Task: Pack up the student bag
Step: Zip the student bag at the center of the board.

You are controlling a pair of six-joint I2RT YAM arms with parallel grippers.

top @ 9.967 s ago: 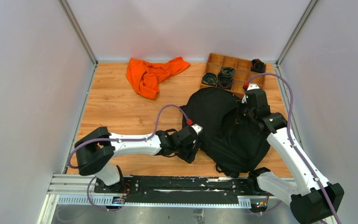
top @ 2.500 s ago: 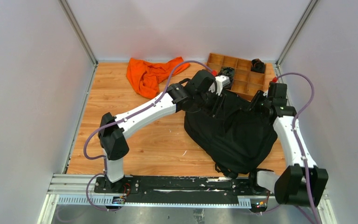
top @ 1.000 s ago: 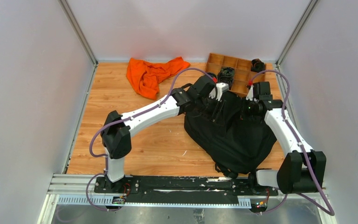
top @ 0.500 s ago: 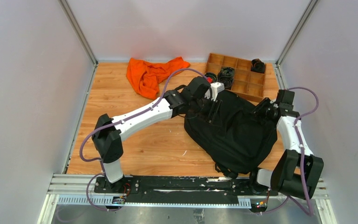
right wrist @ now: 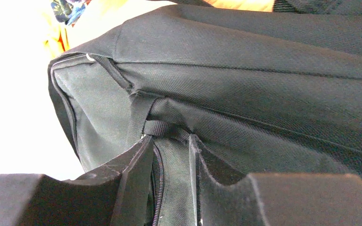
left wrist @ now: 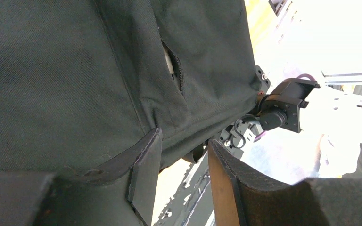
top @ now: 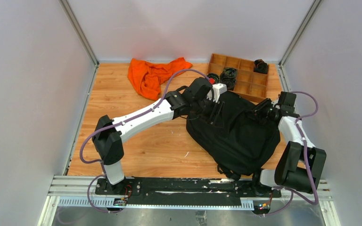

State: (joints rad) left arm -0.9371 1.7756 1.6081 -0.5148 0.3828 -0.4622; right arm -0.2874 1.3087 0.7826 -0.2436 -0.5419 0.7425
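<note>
The right gripper [right wrist: 167,141] stands narrowly parted, straddling a zipper line [right wrist: 156,188] just below a short webbing loop [right wrist: 162,127]. Whether its fingers pinch the fabric cannot be told. The left gripper [left wrist: 185,139] is about half apart above the bag, and grips nothing.

Both are at the far end of the large black soft fabric student bag [top: 235,134]. The bag's long axis runs from beside the wooden compartment tray [top: 239,59] toward the near edge. The right arm sits nearer the zipper, so opening the bag likely falls to it, with the left arm steadying the far-left corner.

The bag lies on the right half of the wooden table [top: 118,101]. A crumpled orange cloth [top: 153,75] lies well apart on the far left. Plain grey walls [top: 28,94] close in the sides.
</note>
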